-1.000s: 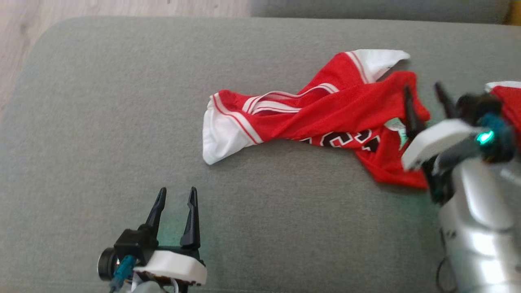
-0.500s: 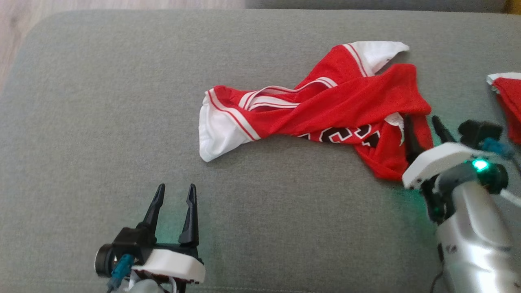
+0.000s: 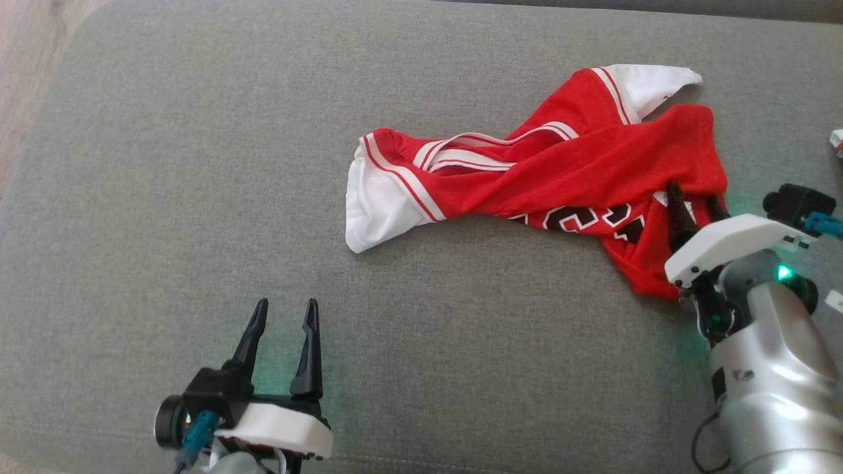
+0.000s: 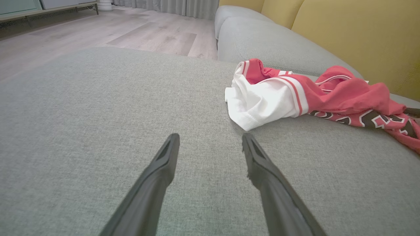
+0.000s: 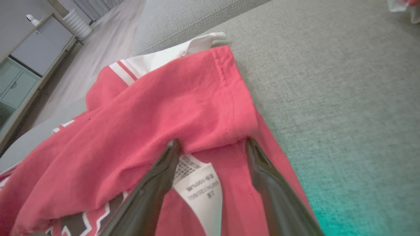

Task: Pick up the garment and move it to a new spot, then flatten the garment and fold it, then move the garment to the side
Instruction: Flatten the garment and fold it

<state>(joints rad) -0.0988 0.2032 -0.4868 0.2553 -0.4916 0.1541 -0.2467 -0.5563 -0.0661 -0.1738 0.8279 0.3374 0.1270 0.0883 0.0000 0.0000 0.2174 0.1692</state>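
Note:
The garment (image 3: 527, 178) is a red and white jersey with black lettering, lying twisted and crumpled across the grey sofa cushion (image 3: 197, 197). My right gripper (image 3: 693, 197) stands open over the jersey's right end, its tips touching a red fold. In the right wrist view the right gripper (image 5: 213, 142) has both fingers resting on the red cloth (image 5: 147, 124), with a white care label (image 5: 200, 186) lying between them. My left gripper (image 3: 282, 313) is open near the front of the cushion, apart from the jersey. The left wrist view shows the left gripper (image 4: 210, 137) open over bare cushion, the jersey's white end (image 4: 262, 101) just ahead to the right.
A bit of another red and white cloth (image 3: 836, 139) shows at the head view's right edge. Wooden floor (image 3: 26, 66) lies beyond the cushion's left edge. A yellow backrest (image 4: 361, 29) rises behind the sofa. Grey cabinets (image 5: 29, 59) stand across the room.
My right gripper has drawn back along the jersey's right end and lowered onto the cloth, still open. The head camera has shifted, sliding the scene right. The left gripper has stayed put.

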